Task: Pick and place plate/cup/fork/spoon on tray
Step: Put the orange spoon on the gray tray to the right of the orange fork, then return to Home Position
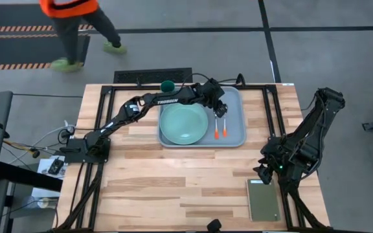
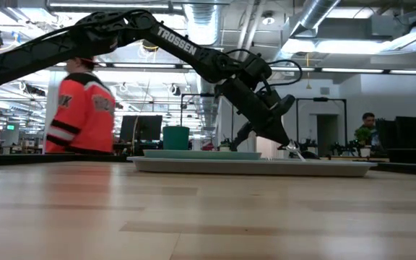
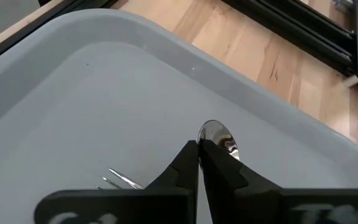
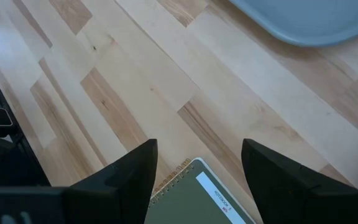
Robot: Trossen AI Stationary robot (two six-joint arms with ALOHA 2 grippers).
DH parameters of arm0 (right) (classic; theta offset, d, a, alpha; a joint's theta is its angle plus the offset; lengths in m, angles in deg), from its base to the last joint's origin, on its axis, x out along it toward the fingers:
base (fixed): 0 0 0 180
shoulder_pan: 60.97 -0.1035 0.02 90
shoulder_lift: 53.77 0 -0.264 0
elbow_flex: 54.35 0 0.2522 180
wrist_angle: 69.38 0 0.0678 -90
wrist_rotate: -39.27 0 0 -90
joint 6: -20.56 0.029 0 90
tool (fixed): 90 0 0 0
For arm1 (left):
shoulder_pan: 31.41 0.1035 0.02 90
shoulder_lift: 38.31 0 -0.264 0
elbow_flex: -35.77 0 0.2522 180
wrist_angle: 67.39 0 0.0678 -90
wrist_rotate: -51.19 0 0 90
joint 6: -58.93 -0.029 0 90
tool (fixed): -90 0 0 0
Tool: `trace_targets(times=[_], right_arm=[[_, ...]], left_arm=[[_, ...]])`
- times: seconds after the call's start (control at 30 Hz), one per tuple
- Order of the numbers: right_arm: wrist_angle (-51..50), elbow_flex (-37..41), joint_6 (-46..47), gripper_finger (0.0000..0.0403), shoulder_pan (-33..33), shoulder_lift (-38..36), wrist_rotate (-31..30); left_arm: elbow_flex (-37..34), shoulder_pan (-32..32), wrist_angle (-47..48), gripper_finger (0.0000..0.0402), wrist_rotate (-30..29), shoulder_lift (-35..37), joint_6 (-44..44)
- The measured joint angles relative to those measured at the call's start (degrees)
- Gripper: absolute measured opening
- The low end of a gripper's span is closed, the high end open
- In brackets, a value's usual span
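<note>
Light falls evenly from overhead on my table (image 1: pixel 193 181) in the high view: the wood reads bright and warm, shadows stay soft and short beside my arms, and the floor across the top of the frame is duller grey. The low view is backlit; ceiling lamps glare white in the upper left and upper right, and my left arm shows nearly as a silhouette. The wood in the lower half of that frame is smeared out of focus. In my left wrist view the spoon (image 3: pixel 216 135) bowl throws a small bright glint, while my own fingers (image 3: pixel 185 171) at the bottom are dark and soft-edged.
</note>
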Motion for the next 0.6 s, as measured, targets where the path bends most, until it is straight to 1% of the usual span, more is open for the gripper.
trace_targets(times=[0.13,0.4,0.6], right_arm=[[0.0,0.0,0.0,0.0260,0.0,0.0,0.0],[0.0,0.0,-0.7,0.0260,0.0,0.0,0.0],[0.0,0.0,-0.7,0.0260,0.0,0.0,0.0]], left_arm=[[0.0,0.0,0.1,0.0008,-0.1,0.0,0.0],[0.0,-0.1,0.0,0.0040,-1.5,0.0,-0.1],[0.0,-0.1,-0.1,0.0047,-1.5,0.0,-0.1]])
